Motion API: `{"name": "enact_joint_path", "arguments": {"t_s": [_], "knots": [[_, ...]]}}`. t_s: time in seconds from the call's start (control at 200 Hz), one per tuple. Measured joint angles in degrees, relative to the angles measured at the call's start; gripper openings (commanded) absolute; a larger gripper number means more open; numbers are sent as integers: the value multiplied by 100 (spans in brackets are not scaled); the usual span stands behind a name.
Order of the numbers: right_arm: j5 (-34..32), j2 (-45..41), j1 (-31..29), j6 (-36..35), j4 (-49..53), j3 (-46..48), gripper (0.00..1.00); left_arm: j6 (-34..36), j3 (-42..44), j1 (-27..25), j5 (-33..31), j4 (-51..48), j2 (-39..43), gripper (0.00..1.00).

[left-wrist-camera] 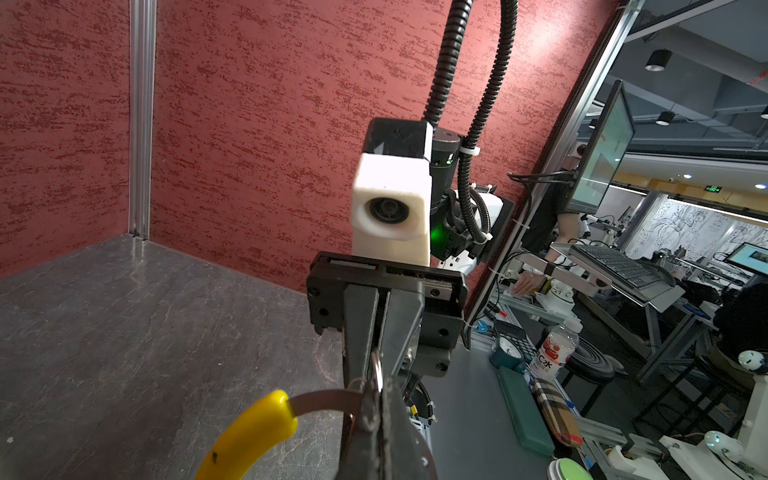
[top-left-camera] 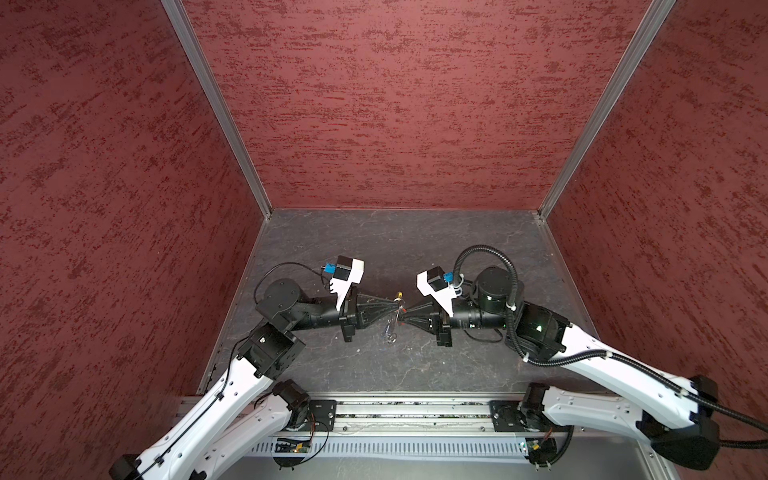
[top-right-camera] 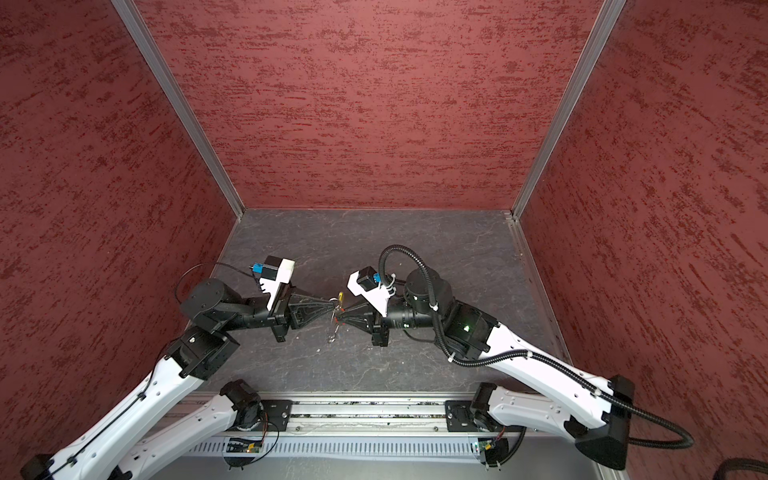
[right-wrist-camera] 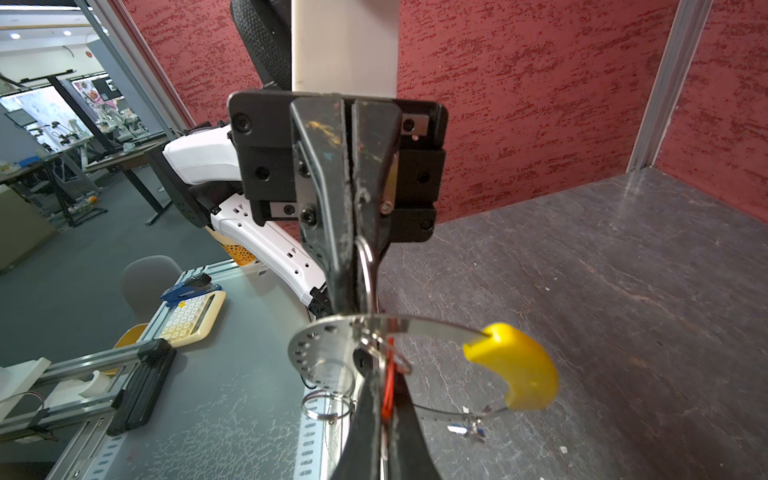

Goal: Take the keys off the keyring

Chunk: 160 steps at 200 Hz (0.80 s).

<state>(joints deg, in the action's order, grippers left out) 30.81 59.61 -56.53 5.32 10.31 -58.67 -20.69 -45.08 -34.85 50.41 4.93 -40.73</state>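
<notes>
The keyring hangs in the air between my two grippers over the middle of the table. Its curved yellow section (top-left-camera: 399, 296) (top-right-camera: 340, 296) (left-wrist-camera: 249, 436) (right-wrist-camera: 515, 365) sticks out to the far side. My left gripper (top-left-camera: 392, 306) (top-right-camera: 332, 307) (left-wrist-camera: 376, 392) is shut on a silver ring (right-wrist-camera: 365, 266) of the keyring, beside the thin strap (left-wrist-camera: 324, 403). My right gripper (top-left-camera: 405, 313) (top-right-camera: 341, 316) (right-wrist-camera: 380, 365) is shut on the key's red-orange tag (right-wrist-camera: 389, 378). A small bluish key (top-left-camera: 389, 330) (right-wrist-camera: 469, 428) dangles below with a loose silver ring (right-wrist-camera: 328, 405).
The dark grey table (top-left-camera: 457, 249) is enclosed by red textured walls (top-left-camera: 395, 104) at the back and both sides. An aluminium rail (top-left-camera: 407, 411) carrying both arm bases runs along the front edge. A calculator (right-wrist-camera: 191, 318) and a bottle (left-wrist-camera: 557, 349) lie outside the cell.
</notes>
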Motion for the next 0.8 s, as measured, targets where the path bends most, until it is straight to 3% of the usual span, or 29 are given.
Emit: {"name": "enact_joint_path", "arguments": {"t_s": [0.05,0.115,0.316,0.511,0.802], "knots": [[-2,9,-2,33,4,2,0,0,15,20,20,-2,11,0],[-13,11,-2,68,7,2,8,0,20,22,37,-4,13,0],[-243,-11,-7,195,210,11,42,-24,20,24,98,166,33,0],[-610,-321,-17,321,369,127,52,-15,17,31,114,243,61,0],[-1790,-1241,-26,262,-63,293,62,-79,9,417,321,372,-153,0]]}}
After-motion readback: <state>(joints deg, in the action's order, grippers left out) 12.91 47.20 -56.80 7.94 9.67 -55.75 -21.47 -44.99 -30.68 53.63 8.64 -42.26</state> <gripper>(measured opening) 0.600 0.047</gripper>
